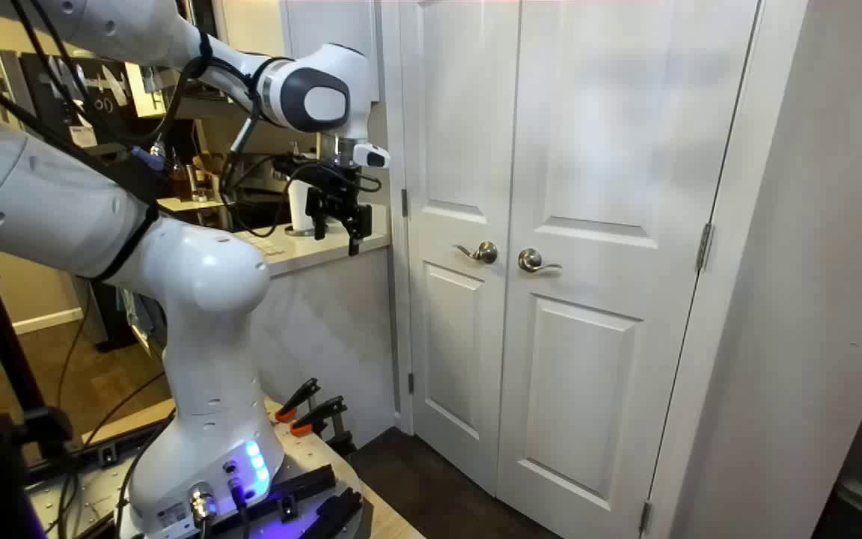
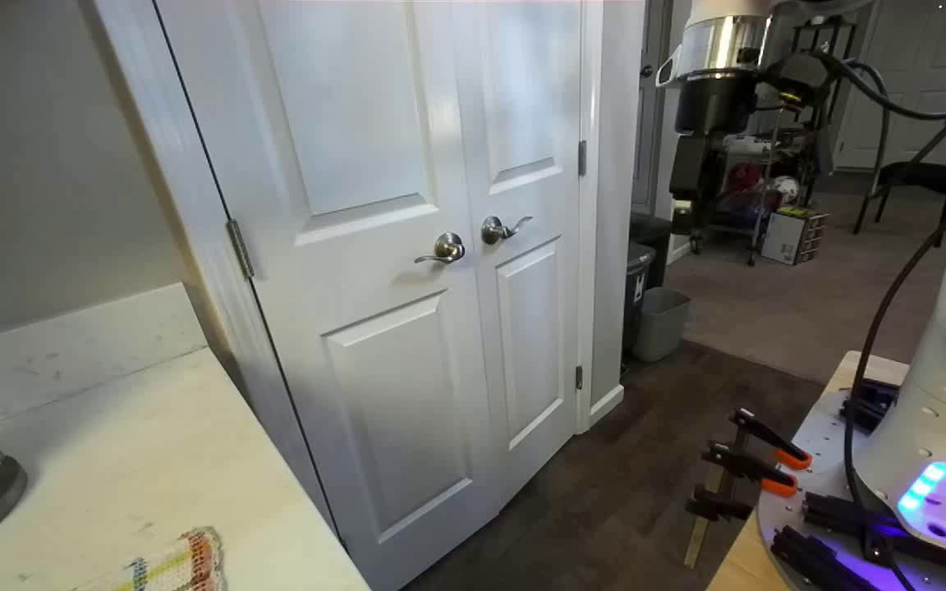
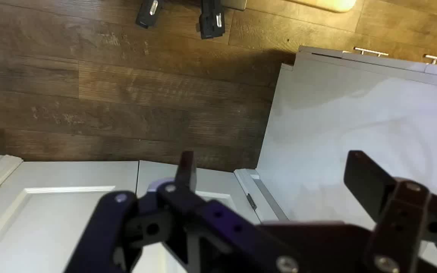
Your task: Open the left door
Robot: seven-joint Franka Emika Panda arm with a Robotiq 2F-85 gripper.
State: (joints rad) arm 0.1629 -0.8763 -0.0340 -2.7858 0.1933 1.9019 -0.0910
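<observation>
The left door (image 1: 446,359) is a tall white panelled leaf, shut against the matching leaf beside it. It also shows in an exterior view (image 2: 350,271) and partly, behind the fingers, in the wrist view (image 3: 218,178). Its silver lever handle (image 1: 485,252) on a round base sits near its right edge and also shows in an exterior view (image 2: 447,246). I cannot make out this handle in the wrist view. My black gripper (image 1: 337,228) points down, apart from the door, left of the handle in that view. Its fingers (image 3: 271,155) are wide apart with nothing between them. It also shows edge-on (image 2: 691,209).
The right leaf (image 1: 595,359) has its own lever handle (image 1: 536,260). A white counter (image 2: 153,435) adjoins the left door's frame. Clamps (image 2: 744,464) stick out from the robot's base table. A grey bin (image 2: 662,324) stands beyond the doors. A wall (image 1: 827,262) is at the right.
</observation>
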